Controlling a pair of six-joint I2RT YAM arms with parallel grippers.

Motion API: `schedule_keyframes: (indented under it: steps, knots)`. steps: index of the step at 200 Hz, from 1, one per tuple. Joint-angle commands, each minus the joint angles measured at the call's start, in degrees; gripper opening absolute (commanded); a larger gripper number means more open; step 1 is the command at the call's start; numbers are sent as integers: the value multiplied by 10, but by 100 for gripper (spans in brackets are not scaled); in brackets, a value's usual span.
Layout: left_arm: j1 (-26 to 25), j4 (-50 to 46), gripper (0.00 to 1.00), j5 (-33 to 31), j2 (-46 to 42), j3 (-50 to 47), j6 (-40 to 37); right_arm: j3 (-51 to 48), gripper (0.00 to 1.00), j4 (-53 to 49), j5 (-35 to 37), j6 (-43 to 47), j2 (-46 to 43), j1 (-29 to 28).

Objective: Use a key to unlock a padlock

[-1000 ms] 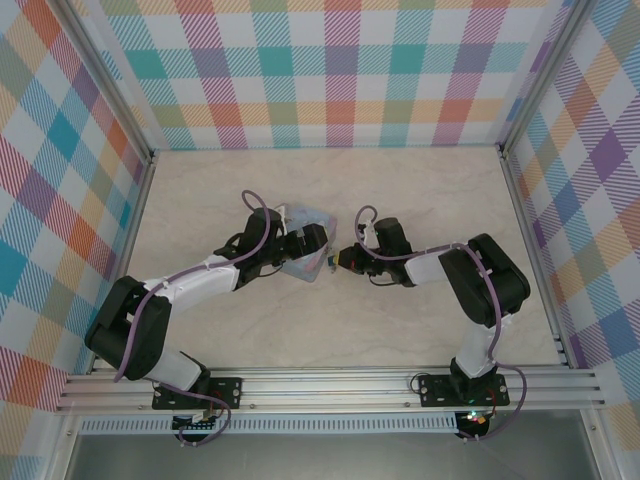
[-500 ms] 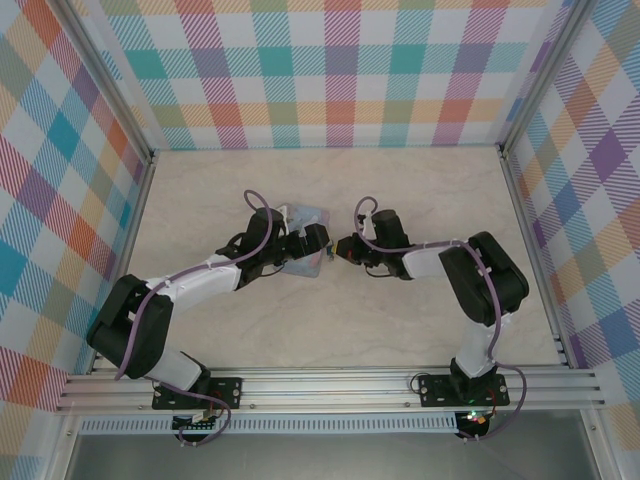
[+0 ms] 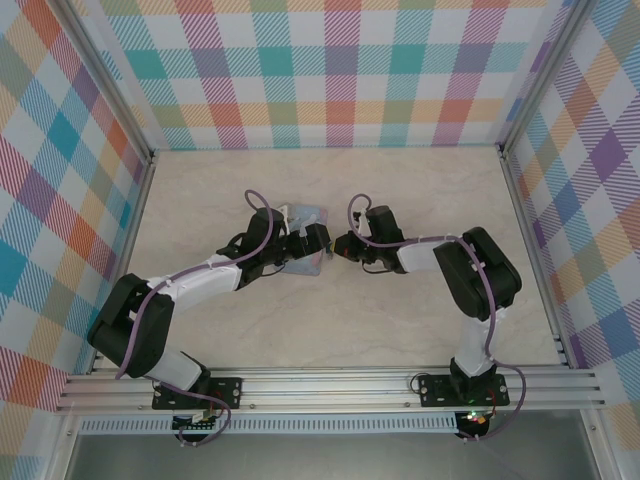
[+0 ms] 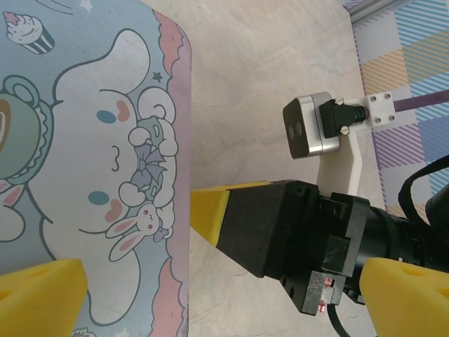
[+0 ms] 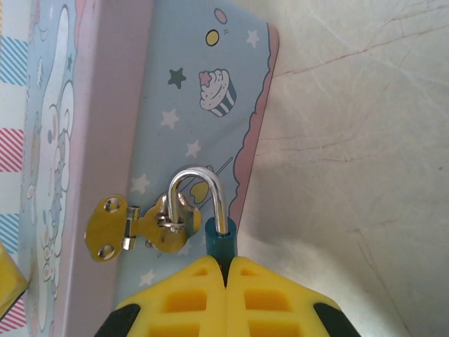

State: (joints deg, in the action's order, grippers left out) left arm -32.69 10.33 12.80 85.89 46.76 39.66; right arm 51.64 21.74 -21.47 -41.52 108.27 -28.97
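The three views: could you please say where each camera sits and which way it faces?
Top external: above and behind, looking down on the table; both arms, left gripper and right gripper at the tin.
Left wrist: on the left arm, facing the tin's lid; own yellow fingers at the bottom, right gripper opposite.
Right wrist: on the right arm, facing the tin's side and padlock; own shut fingers below.
Shared: all three show the tin.

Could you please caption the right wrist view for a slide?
Shut right gripper at the padlock on the brass hasp of the blue tin.
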Motion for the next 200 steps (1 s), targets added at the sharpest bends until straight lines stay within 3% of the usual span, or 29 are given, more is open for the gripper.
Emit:
schedule_keyframes:
  steps: [1, 83, 123, 200]
  knots:
    - [-9, -75, 100, 0, 25, -18, 12, 14, 3, 3, 40, 7, 12, 4]
    - [-16, -74, 100, -5, 32, -30, 15, 24, 3, 68, 54, -28, 26, 4]
    - [-11, -112, 100, -36, -10, -38, 5, 10, 3, 22, 98, 11, -10, 6]
    - [91, -150, 100, -8, -72, -60, -27, -68, 5, -127, 122, 144, -163, 17]
